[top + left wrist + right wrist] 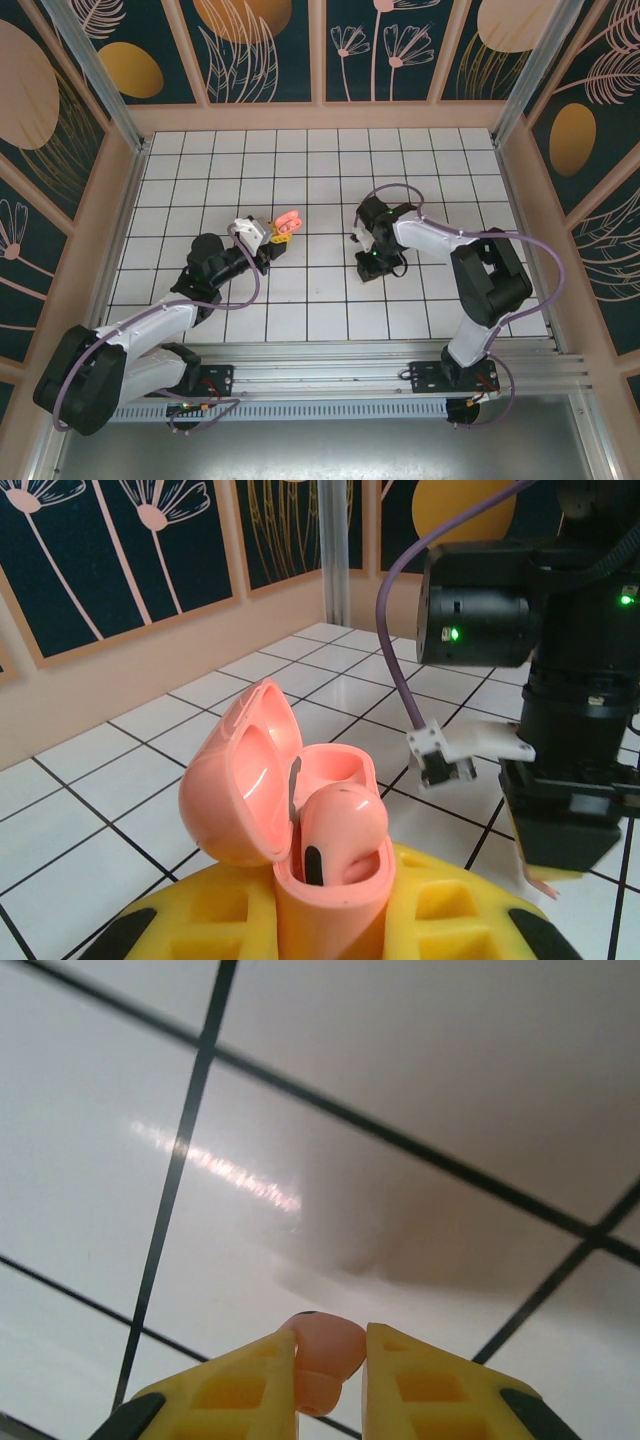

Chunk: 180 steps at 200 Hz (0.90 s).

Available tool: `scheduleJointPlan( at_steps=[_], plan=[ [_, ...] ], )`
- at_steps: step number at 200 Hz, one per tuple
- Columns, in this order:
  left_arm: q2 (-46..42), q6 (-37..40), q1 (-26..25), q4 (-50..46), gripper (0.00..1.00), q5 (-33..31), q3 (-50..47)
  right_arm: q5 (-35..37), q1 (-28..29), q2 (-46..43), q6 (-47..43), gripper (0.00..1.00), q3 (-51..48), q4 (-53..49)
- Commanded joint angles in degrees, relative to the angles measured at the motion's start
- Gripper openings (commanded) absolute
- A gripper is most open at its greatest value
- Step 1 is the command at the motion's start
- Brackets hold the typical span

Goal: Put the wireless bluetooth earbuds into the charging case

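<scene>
Left gripper (277, 236) is clamped on an open salmon-pink charging case (240, 780). The case stands upright between the yellow fingers, with its lid tipped back to the left in the left wrist view. One pink earbud (340, 815) is seated in the case's near socket, bulb up.

Right gripper (330, 1360) pinches a second pink earbud (322, 1345) between its fingertips, low over the white tiled table (330, 160). Whether it touches the table cannot be told. From above, the right gripper points down, to the right of the case and apart from it.

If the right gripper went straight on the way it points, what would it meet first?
The white tiled tabletop: the right gripper points down at it, nothing between. The pink earbud pinched in its tips would probably touch first; depth is unclear.
</scene>
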Motion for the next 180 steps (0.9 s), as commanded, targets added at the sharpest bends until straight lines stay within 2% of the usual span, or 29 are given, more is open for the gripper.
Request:
scheduleJointPlan(
  at_steps=[1, 36, 70, 93, 130, 156, 180],
  plan=[
    [-1.19, 0.57, -0.25, -0.38, 0.14, 0.27, 1.4, 1.75, 1.5, 2.93, -5.61, 0.2, 1.46, -4.76],
    [-1.54, 0.67, -0.24, -0.62, 0.14, 0.27, 1.4, 3.85, 1.86, 5.79, -6.25, 0.21, 3.52, -5.17],
    [-1.62, 0.84, -0.21, -0.67, 0.14, 0.09, 1.33, 3.94, 1.92, 5.65, -4.37, 0.32, 5.63, -5.68],
    [-1.67, 0.91, -0.18, -0.66, 0.14, -0.01, 1.33, 2.93, 1.44, 3.08, 0.32, 0.35, 7.28, -6.8],
    [-1.81, 0.96, -0.21, -0.79, 0.15, -0.17, 1.4, 0.5, -0.76, -3.94, 20.14, 0.35, 6.36, -6.58],
    [-1.71, 0.84, -0.23, -0.75, 0.15, -0.17, 1.41, -2.47, -1.5, -11.72, 37.32, 0.35, -1.23, -0.58],
    [-1.5, 0.55, -0.2, -0.5, 0.15, 0.06, 1.33, -4.42, -1.53, -17.08, 46.9, 0.35, -8.74, 7.22]
  ],
)
